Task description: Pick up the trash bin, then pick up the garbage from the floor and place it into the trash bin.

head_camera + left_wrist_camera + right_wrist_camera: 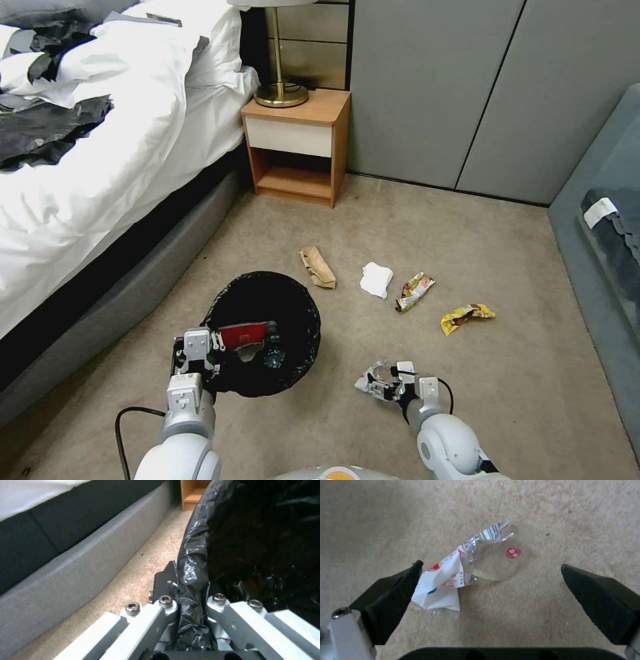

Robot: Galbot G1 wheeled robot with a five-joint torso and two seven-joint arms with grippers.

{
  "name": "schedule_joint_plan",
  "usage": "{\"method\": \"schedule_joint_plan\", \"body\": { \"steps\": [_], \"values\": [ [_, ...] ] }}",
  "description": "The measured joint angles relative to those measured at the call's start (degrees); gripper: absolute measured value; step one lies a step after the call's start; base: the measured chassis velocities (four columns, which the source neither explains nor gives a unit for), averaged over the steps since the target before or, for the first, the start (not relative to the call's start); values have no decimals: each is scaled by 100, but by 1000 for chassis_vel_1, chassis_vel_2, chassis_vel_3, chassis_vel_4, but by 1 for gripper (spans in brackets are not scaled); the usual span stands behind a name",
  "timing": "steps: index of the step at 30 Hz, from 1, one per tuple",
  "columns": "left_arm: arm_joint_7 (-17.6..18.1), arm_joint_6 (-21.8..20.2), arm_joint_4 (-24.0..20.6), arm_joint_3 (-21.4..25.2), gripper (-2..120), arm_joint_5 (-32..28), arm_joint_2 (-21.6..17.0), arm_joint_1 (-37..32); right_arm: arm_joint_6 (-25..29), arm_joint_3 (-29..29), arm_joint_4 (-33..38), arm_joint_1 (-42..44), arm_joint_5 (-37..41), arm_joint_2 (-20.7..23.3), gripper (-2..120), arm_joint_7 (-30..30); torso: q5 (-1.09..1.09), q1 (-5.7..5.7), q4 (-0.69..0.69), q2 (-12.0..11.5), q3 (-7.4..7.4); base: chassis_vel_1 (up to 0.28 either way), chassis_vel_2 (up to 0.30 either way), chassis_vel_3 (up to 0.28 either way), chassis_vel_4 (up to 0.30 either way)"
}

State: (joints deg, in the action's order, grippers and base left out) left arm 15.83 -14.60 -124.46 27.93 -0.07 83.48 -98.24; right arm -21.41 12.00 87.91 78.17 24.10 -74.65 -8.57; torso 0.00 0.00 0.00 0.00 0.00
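**Q:** Where does the job stand?

**Me:** Partway, I'd judge. My left gripper [212,348] is pinched on the rim of the trash bin [267,330], fingers pressed onto the black liner folded over the edge; the left wrist view shows the crinkled plastic caught between them. The bin sits low at my left, near the bed base [127,293]; whether it is lifted off the carpet I cannot tell. Inside it lie a red-and-white carton [243,335] and a clear bottle [273,353], so two pieces look to be dealt with.

**Q:** And your other claw?

**Me:** My right gripper [375,385] hangs low over the carpet with its fingers [391,597] spread wide, holding nothing. A clear-and-white plastic wrapper [476,567] lies on the floor between them, nearer one finger than the other.

**Q:** What's left?

**Me:** That wrapper, plus four pieces farther out toward the nightstand [297,143]: a brown paper scrap [318,267], a crumpled white tissue [376,279] beside it, then a snack wrapper [414,291] and a yellow wrapper [467,317] off to the right. All four lie apart from one another on the carpet, so most of the picking is undone
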Motion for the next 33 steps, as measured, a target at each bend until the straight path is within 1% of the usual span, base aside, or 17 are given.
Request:
{"method": "schedule_joint_plan", "body": {
  "steps": [9, 15, 26, 30, 31, 33],
  "values": [
    [-6, 2, -2, -8, 3, 15, 1, -18, 173, -5, -271, -114, -57, -66, 100, 82, 0, 0, 0, 0, 0, 0, 0, 0, 0],
    [-6, 46, -13, -10, 3, 58, 16, -117, 380, -16, -558, -307, -49, -174, 100, 182, 0, 0, 0, 0, 0, 0, 0, 0, 0],
    [-17, 84, -12, -43, 3, 105, 41, -175, 507, -12, -827, -482, -40, -322, 99, 271, 0, 0, 0, 0, 0, 0, 0, 0, 0],
    [-16, 84, -12, -37, 3, 106, 38, -191, 580, -9, -1000, -568, -71, -389, 94, 289, 0, 0, 1, 0, 0, 0, 0, 0, 0],
    [-14, 84, -13, -36, 3, 107, 38, -192, 624, -9, -1103, -601, -104, -413, 88, 311, 0, 0, 0, 0, 0, 0, 0, 0, 0],
    [-13, 84, -13, -35, 3, 107, 38, -192, 654, -9, -1170, -620, -123, -424, 88, 323, 0, 0, 0, 0, 0, 0, 0, 0, 0]
  ]
}}
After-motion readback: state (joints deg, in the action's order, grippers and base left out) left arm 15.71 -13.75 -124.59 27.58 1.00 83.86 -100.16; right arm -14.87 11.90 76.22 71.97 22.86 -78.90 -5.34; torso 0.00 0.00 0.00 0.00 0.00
